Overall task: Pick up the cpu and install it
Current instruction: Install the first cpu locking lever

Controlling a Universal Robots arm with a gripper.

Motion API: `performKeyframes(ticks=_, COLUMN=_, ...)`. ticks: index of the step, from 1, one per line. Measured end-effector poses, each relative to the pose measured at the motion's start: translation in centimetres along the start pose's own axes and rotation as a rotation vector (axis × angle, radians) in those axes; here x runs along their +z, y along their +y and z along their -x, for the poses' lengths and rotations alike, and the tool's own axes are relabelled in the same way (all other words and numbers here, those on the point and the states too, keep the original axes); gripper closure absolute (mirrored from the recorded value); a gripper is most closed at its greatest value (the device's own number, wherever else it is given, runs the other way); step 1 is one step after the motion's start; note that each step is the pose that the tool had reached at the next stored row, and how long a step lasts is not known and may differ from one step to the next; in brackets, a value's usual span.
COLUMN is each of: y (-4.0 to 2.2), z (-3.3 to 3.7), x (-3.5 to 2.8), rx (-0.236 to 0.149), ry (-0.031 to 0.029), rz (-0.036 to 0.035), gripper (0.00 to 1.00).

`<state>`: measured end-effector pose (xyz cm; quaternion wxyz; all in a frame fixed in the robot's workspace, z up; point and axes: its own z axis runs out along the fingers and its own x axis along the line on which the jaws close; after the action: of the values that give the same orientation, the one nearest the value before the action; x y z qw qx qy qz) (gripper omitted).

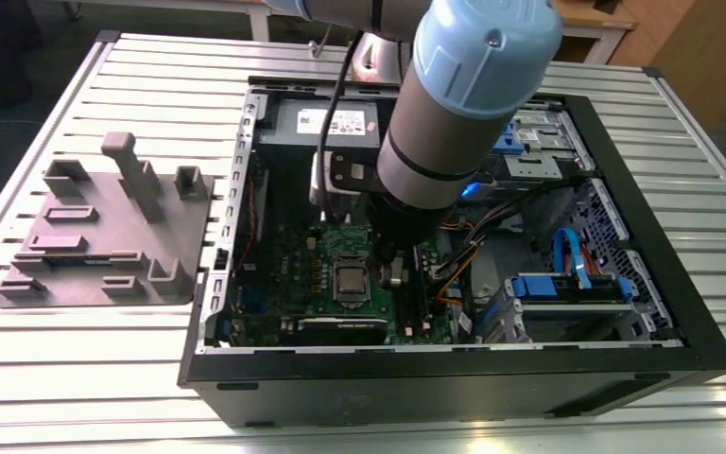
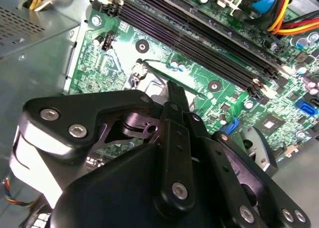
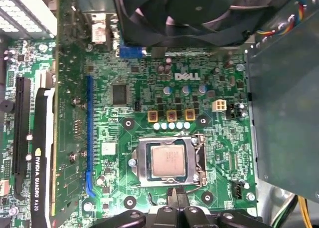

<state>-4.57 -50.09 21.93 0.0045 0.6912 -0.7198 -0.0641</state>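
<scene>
Silver cpu [image 3: 168,162] seated in socket, first wrist view; pincer [image 3: 175,192] beside it; closed

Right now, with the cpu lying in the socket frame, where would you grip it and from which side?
Likely by two opposite edges, coming straight down from above. The cpu lies flat and face up inside the socket frame on the motherboard, so the metal top is open and its sides are closely framed. The gripper sits just beside the frame.

One cpu [image 3: 168,162] (in its socket), one motherboard [image 3: 149,88], one holder tray [image 1: 98,236], one fan [image 3: 184,13]
</scene>
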Motion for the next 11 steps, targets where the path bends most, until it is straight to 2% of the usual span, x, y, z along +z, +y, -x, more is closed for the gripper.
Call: performKeyframes(ticks=11, y=-0.08, z=-0.74, x=0.50, rx=-0.035, ry=0.0099, rz=0.0027, gripper=0.89)
